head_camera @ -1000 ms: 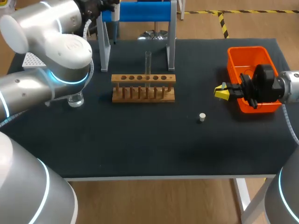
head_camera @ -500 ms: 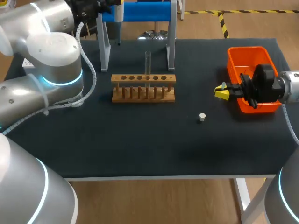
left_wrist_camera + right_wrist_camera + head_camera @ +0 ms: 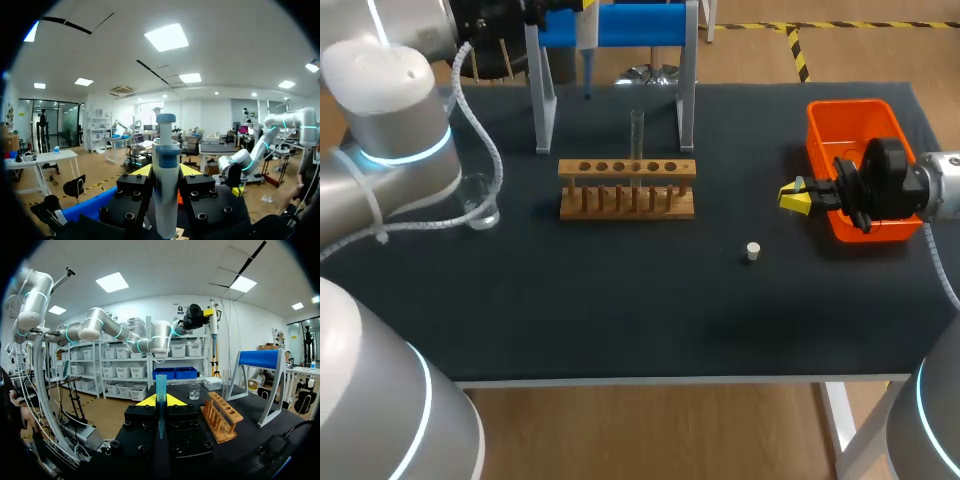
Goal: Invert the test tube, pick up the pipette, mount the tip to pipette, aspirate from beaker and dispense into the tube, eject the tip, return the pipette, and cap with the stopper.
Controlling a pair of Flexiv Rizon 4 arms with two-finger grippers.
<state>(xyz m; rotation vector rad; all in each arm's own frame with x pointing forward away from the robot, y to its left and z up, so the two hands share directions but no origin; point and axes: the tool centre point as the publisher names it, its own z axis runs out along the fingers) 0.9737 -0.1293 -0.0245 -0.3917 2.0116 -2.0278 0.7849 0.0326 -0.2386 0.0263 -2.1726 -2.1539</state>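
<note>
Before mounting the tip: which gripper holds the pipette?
The left gripper, shut on the pipette; the right gripper grips only the blue tip.

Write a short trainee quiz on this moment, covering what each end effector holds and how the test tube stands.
1. True or false: the test tube stands upright in the wooden rack.
2. What is the right end effector shut on? A) the test tube B) a blue tip C) nothing
3. Fill in: the left end effector, up by the blue stand, is shut on the ____.

Key: 1 true; 2 B; 3 pipette.
</note>
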